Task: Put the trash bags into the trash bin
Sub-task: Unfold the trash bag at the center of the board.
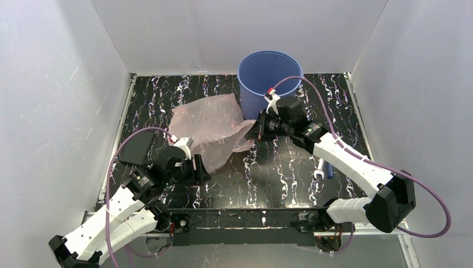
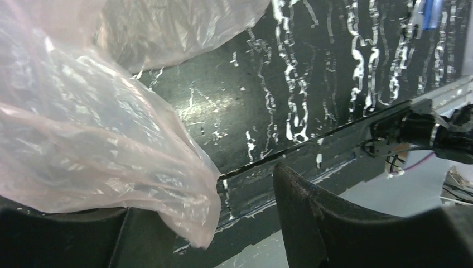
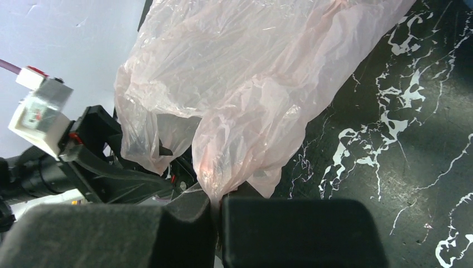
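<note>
The trash bag point(image 1: 209, 124), a crinkled pale-pink film, lies spread on the black marbled table left of the blue trash bin point(image 1: 268, 75), which stands upright at the back. My right gripper point(image 1: 252, 132) sits just in front of the bin and is shut on the bag's right edge; in the right wrist view the film point(image 3: 245, 84) is pinched between the two pads point(image 3: 216, 204). My left gripper point(image 1: 196, 167) is at the bag's near corner with its jaws apart. A fold of the bag point(image 2: 83, 128) drapes over its left finger point(image 2: 61, 237), clear of the right finger point(image 2: 312, 218).
A blue-handled tool point(image 1: 328, 168) and a small white tool point(image 1: 319, 170) lie on the table right of centre, beside the right arm. White walls close in the table on three sides. A metal rail point(image 2: 346, 139) runs along the near edge.
</note>
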### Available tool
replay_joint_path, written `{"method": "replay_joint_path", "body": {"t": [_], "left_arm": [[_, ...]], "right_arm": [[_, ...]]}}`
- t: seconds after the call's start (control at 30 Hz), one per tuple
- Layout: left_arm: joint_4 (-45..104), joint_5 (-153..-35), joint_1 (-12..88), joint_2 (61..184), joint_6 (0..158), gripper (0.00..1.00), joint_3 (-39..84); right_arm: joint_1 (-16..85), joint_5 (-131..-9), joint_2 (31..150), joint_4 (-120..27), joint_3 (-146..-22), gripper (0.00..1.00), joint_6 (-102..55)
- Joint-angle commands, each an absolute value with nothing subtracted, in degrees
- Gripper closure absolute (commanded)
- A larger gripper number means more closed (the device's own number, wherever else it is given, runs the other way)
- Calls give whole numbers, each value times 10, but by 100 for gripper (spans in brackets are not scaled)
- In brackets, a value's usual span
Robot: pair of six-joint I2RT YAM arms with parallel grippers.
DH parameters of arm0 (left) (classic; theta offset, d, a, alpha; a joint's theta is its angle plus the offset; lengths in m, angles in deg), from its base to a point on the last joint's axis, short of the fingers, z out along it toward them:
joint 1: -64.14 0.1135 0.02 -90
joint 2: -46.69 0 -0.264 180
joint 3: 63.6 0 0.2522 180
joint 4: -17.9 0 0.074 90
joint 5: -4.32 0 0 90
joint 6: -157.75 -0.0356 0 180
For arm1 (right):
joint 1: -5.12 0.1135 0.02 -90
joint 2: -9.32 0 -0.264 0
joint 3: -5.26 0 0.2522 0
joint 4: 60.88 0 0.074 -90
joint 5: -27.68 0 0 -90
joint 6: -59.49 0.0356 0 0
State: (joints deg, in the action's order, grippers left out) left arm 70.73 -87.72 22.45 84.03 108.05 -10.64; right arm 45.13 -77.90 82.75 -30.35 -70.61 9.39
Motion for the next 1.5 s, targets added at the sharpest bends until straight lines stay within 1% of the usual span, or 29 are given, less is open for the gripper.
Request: {"method": "replay_joint_path", "body": {"t": [0.0,0.23,0.6,0.67,0.73,0.77,1.03,1.23,1.47], "left_arm": [[717,-854,227,851,1098,42,-142],[639,-877,227,845,1085,40,-195],[621,-865,227,866,1081,38,-228],[623,-865,227,856,1084,36,-233],[623,-851,227,841,1088,29,-237],[622,-846,227,837,1089,28,-239],[607,-825,227,826,1087,25,-242],[596,-792,227,811,1067,16,-238],[615,-790,227,811,1030,14,-193]], "right_arm": [[440,-770,825,-305,-729,92,94],[419,-791,839,-300,-738,92,96],[397,-799,845,-278,-754,93,76],[390,-801,846,-273,-756,93,72],[385,-808,846,-275,-755,93,70],[383,-812,846,-276,-753,93,70],[381,-851,840,-306,-736,93,80],[381,-824,836,-281,-742,93,74],[373,-801,836,-258,-752,93,63]]}}
